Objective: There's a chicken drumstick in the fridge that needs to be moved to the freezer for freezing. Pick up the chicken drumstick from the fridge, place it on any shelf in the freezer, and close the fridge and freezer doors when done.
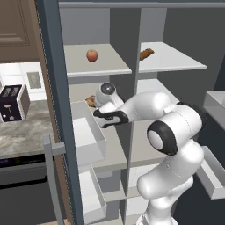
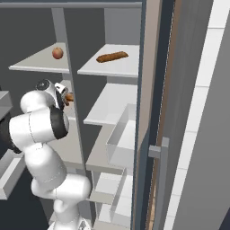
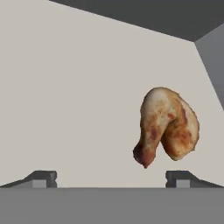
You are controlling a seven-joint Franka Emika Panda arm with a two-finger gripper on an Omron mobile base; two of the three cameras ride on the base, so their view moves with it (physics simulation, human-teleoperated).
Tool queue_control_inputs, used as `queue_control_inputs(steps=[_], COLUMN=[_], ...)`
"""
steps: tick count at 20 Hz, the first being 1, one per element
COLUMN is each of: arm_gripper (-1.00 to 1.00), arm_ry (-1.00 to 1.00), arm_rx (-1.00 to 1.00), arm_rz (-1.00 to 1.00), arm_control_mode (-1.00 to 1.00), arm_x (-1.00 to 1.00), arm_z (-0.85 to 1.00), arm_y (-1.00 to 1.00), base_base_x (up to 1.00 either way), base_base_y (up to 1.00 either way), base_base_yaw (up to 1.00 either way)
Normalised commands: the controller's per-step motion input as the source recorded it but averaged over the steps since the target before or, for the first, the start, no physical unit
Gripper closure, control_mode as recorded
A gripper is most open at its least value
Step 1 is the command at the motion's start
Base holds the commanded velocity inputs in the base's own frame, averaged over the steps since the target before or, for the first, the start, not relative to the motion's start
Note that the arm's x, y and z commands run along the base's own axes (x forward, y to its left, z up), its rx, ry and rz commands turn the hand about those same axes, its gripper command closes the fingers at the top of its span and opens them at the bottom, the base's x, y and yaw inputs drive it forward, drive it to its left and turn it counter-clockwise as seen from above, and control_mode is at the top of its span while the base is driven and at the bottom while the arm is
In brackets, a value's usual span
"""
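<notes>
My gripper (image 3: 111,177) is spread wide and holds nothing. The chicken drumstick (image 3: 166,125) lies on the shelf (image 3: 78,109) just past my fingertips.

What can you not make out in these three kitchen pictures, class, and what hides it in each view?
- Left base view: most of the chicken drumstick, behind the arm's wrist.
- Right base view: the gripper's open fingers, behind the arm; drumstick a small orange speck.
- Hand view: whether the drumstick lies between the fingertips or beyond them.
- Both base views: the doors' outer faces, turned away.
</notes>
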Motion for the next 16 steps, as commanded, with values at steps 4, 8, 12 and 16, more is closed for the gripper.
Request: queue_control_inputs(steps=[4, 8, 12, 16], arm_gripper=[-1.0, -1.0, -1.0, -1.0], arm_ry=[-0.16, -0.08, -0.04, 0.0], arm_rx=[0.0, 0.0, 0.01, 0.05], arm_rz=[0.0, 0.0, -0.01, -0.01], arm_control_mode=[-1.0, -1.0, -1.0, -1.0], arm_x=[-0.66, -0.74, -0.86, -0.96], arm_z=[0.27, 0.29, 0.43, 0.54], arm_y=[0.0, 0.0, -0.11, -0.17], base_base_x=[0.0, 0.0, 0.0, 0.0], base_base_y=[0.0, 0.0, 0.0, 0.0], base_base_yaw=[0.0, 0.0, 0.0, 0.0])
